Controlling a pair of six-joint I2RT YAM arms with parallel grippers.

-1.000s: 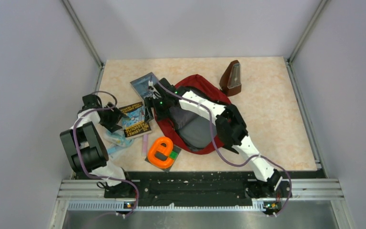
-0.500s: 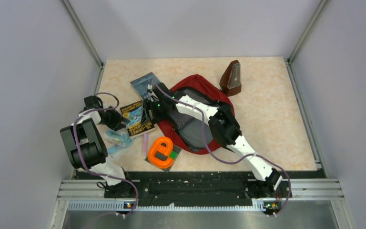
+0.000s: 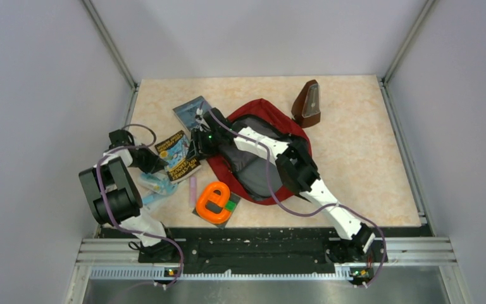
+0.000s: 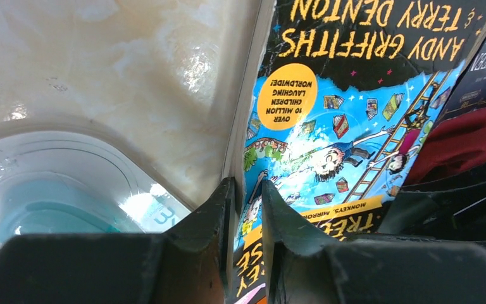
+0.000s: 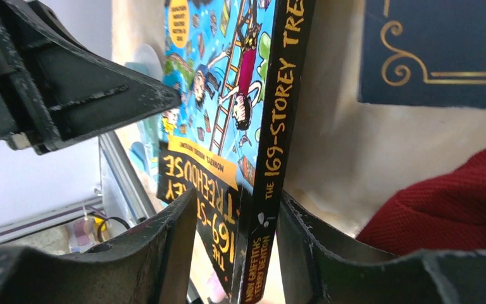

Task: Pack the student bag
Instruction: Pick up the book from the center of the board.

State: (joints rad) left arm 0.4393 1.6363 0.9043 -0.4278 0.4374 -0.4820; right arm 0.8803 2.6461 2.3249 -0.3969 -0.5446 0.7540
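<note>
- Looking down from the overhead camera, I find the dark red fabric backpack (image 3: 262, 106) lying flat near the middle of the beige marbled table (image 3: 367, 164). Its long axis runs from the far side toward the arm bases, drifting a little right as it comes nearer.
- Its mouth faces upward, showing grey lining (image 3: 253, 170). I cannot tell which end is the top.
- My right arm lies along the backpack and hides much of the opening and the zip.
- The right gripper (image 5: 239, 196) sits just off the backpack's left rim. Its jaws stand partly apart on either side of the spine end of a blue-and-black illustrated paperback (image 3: 178, 156). I cannot tell whether they are pressing on it.
- The left gripper (image 4: 248, 190) is narrowed to a slit and sits at the paperback's opposite edge.
- In the wrist views only a slice of the backpack's red cloth shows, and the paperback's cover lettering is cut off.
- A clear plastic container with blue inside (image 4: 50, 196) is blurred, so I cannot identify it.
- A dark blue book with gilt scrollwork (image 5: 436, 50) shows only a corner.
- A small brown pyramid-shaped metronome (image 3: 307, 104) stands just beyond the backpack's far right side.
</note>
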